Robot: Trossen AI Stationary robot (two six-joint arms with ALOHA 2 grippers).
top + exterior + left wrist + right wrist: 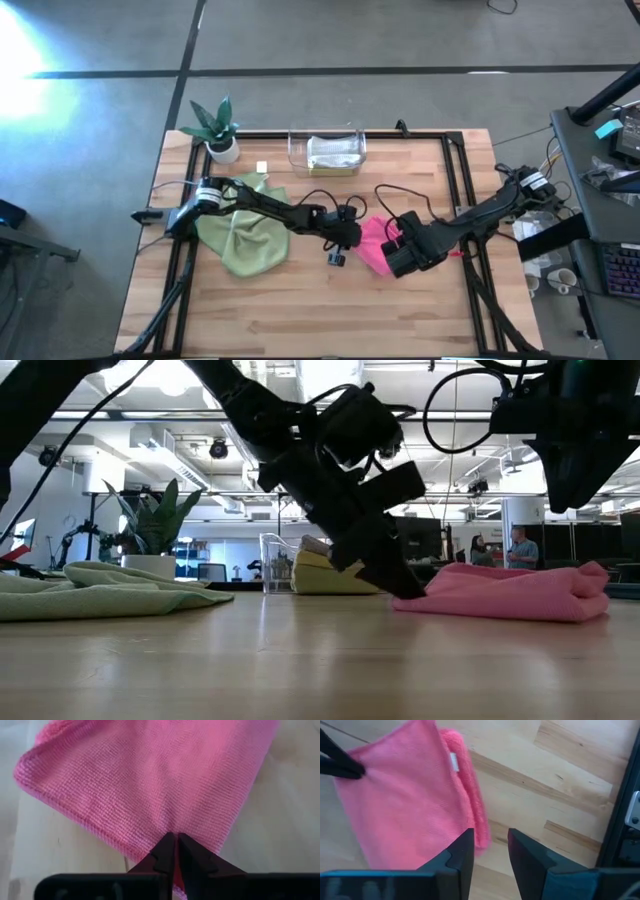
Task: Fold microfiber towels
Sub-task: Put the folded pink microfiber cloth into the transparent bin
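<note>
Lighting's pretty even overall, but the high view has a blown-out glare patch on the floor [30,50] at the upper left of the frame. In the low view the ceiling lights [300,380] along the top backlight everything, so the arms go nearly black silhouettes, and the tabletop [300,670] at the bottom looks soft. Both wrist views are bright with washed-out wood, the pink towel [150,775] weave is crisp in the left one, fingers [460,855] slightly blurry at the bottom of the right one
</note>
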